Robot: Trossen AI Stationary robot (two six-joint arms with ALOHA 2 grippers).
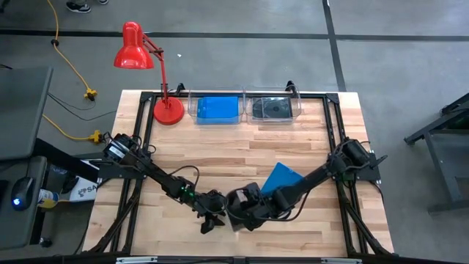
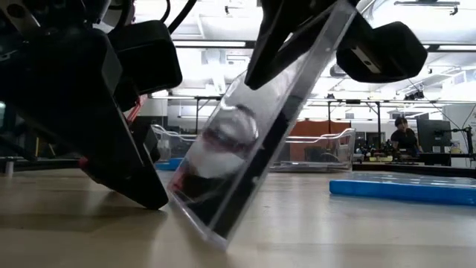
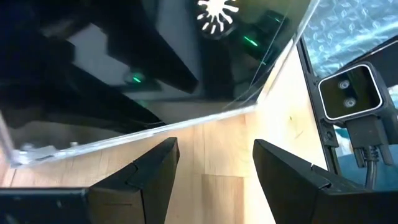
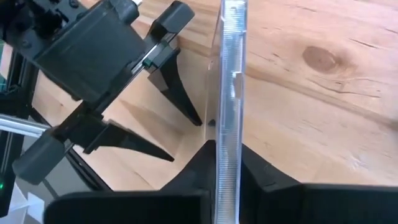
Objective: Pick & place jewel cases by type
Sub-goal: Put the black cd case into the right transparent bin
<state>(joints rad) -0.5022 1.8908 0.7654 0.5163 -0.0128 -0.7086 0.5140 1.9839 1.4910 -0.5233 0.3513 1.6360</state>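
Note:
A smoky clear jewel case (image 2: 253, 141) stands tilted on the table near its near edge, under my right gripper (image 1: 245, 209), which is shut on it. My left gripper (image 1: 212, 220) is open and low, just to the left of the case, with its fingertips (image 4: 186, 106) pointing at the case's face; I cannot tell whether they touch it. A blue jewel case (image 1: 281, 178) lies flat on the table behind the right gripper. More blue cases (image 1: 218, 108) and a dark case (image 1: 272, 108) lie in two clear bins at the far edge. My right gripper pinches the smoky case by its upper edge (image 4: 227, 134), one finger on each flat face. The fingers come from above, slanting down. The case stands tilted, with its lower edge (image 2: 212, 234) on the table.
A red desk lamp (image 1: 135, 55) stands at the far left corner beside the left bin (image 1: 192, 110). The right bin (image 1: 297, 110) adjoins it. In the low view the blue case (image 2: 405, 187) lies to the right. Bare wood stretches between the grippers and the bins.

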